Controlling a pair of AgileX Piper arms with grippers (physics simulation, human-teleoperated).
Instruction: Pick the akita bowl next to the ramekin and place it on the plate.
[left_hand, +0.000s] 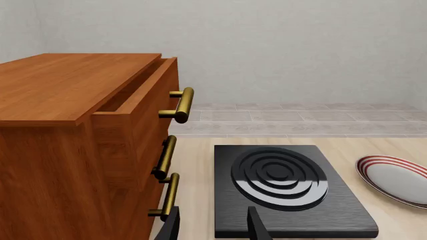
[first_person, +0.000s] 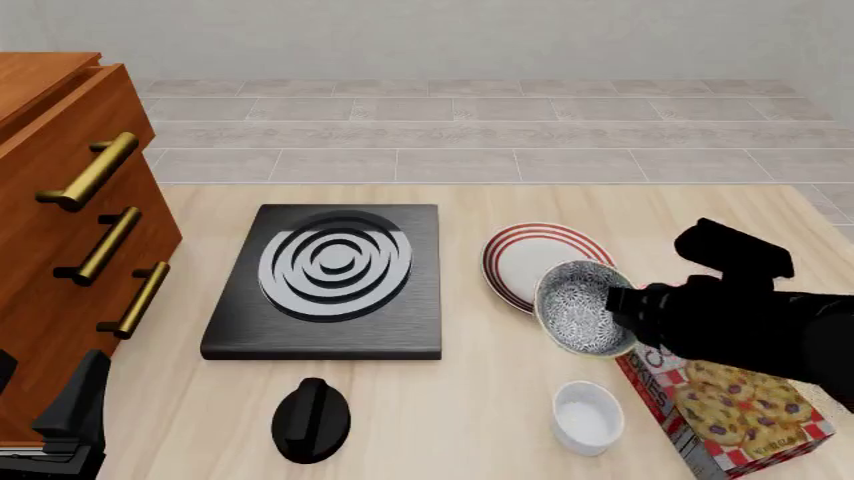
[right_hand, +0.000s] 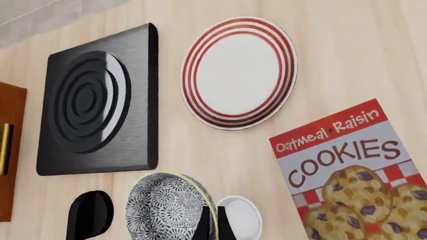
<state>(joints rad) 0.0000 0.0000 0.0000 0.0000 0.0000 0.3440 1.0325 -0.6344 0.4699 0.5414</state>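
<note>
The right gripper (right_hand: 209, 224) pinches the bowl (first_person: 583, 307) by its rim, one finger inside and one outside, so the bowl hangs tilted with its speckled inside turned toward the front camera and its dark patterned outside showing in the right wrist view. A rim pinch suits a thin-walled bowl too wide to span across, which is likely why it is held this way. The bowl is off the table, overlapping the near right edge of the plate (first_person: 523, 259) in the front view; whether it is over the plate proper or just short of it I cannot tell. The ramekin (first_person: 589, 416) stands on the table nearer the camera, apart from the bowl, with the cookie box (first_person: 727, 412) lying just beside it. The plate sits bare to the right of the stove (first_person: 328, 280), so nothing blocks the landing spot. I judge the carry well along: the bowl needs to move a little farther over the plate's middle, level out, and come down before release. Let go while tilted, it could roll off the shallow plate. The left gripper (left_hand: 213, 225) waits spread and empty beside the cabinet (first_person: 60, 240), clear of the work. A black object (first_person: 311, 420) lies in front of the stove.
</note>
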